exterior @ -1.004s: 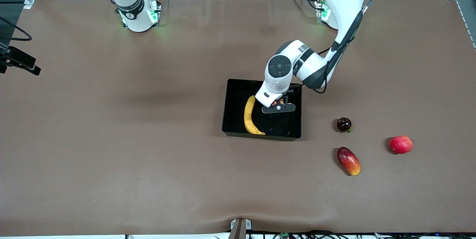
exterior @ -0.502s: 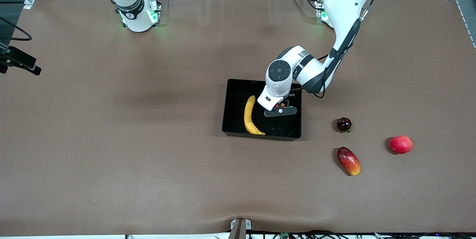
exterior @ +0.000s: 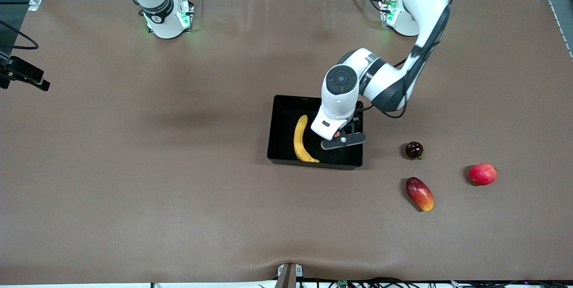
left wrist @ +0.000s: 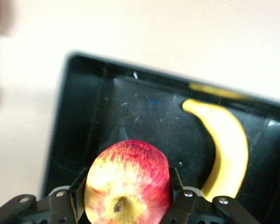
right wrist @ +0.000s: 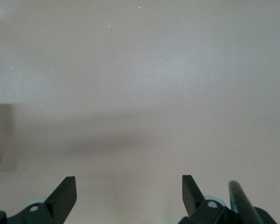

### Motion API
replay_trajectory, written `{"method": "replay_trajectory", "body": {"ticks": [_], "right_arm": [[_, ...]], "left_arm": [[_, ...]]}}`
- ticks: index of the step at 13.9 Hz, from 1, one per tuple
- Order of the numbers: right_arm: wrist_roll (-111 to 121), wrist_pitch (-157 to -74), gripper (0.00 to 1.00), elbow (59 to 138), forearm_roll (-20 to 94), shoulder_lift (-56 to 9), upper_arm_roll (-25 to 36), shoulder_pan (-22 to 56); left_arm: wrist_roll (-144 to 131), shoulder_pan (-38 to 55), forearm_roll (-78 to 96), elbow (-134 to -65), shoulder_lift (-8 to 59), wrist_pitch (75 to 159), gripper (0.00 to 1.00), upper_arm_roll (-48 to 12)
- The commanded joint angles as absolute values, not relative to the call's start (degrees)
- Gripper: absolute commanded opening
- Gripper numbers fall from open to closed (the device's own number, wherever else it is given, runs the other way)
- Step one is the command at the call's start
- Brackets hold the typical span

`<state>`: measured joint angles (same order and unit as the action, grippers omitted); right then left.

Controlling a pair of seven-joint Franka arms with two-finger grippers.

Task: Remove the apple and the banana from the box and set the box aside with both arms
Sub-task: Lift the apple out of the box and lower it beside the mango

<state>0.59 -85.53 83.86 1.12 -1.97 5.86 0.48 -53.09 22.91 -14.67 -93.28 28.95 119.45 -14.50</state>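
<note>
Since a second ago the left arm has swung its wrist a bit toward its own end of the table and nearer the front camera, so the left gripper (exterior: 343,141) now hangs over the part of the box (exterior: 281,102) closest to the small dark fruit. Everything else looks like it stayed put.

Left wrist view makes it pretty obvious what's going on: the fingers (left wrist: 182,205) are pinching the apple (left wrist: 127,183) from both sides, stem dimple facing the camera, red with a big yellow patch. It's up in the air over the box floor, not resting on it as far as I can tell.

Banana (exterior: 301,139) is already lying in the box, along the wall toward the right arm's end.

Out on the table (exterior: 134,167), toward the left arm's end: the dark maroon fruit (exterior: 414,150), the mango (exterior: 419,194) nearer the front camera, and another red round fruit (exterior: 482,174) well apart from both.

Right arm is just waiting up by its base; the right gripper (right wrist: 129,193) has its fingers spread wide over bare table
</note>
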Motion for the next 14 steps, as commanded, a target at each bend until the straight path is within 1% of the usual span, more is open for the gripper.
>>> {"method": "replay_trajectory", "body": {"ticks": [1,4,7,11,14], "right_arm": [[0.18,-84.90,1.00,83.23,2.20,-2.20,5.45,-0.18],[0.18,-84.90,1.00,83.15,2.28,-2.20,5.45,-0.18],[0.18,-84.90,1.00,83.23,2.29,-2.20,5.45,-0.18],[0.18,-84.90,1.00,83.23,2.37,-2.11,5.45,-0.18],[0.18,-84.90,1.00,83.23,2.37,-2.20,5.45,-0.18]], "left_arm": [[-50.82,20.23,-15.82,-87.46,26.73,112.86,0.00,-14.68],[-38.71,12.50,-15.38,-87.71,23.47,111.89,0.00,-15.29],[-26.93,5.04,-15.21,-87.80,23.55,110.92,0.00,-15.21],[-15.49,-4.46,-15.82,-87.72,27.50,112.93,0.00,-15.12],[-8.11,-10.44,-16.00,-87.63,32.85,121.87,0.00,-15.03]]}}
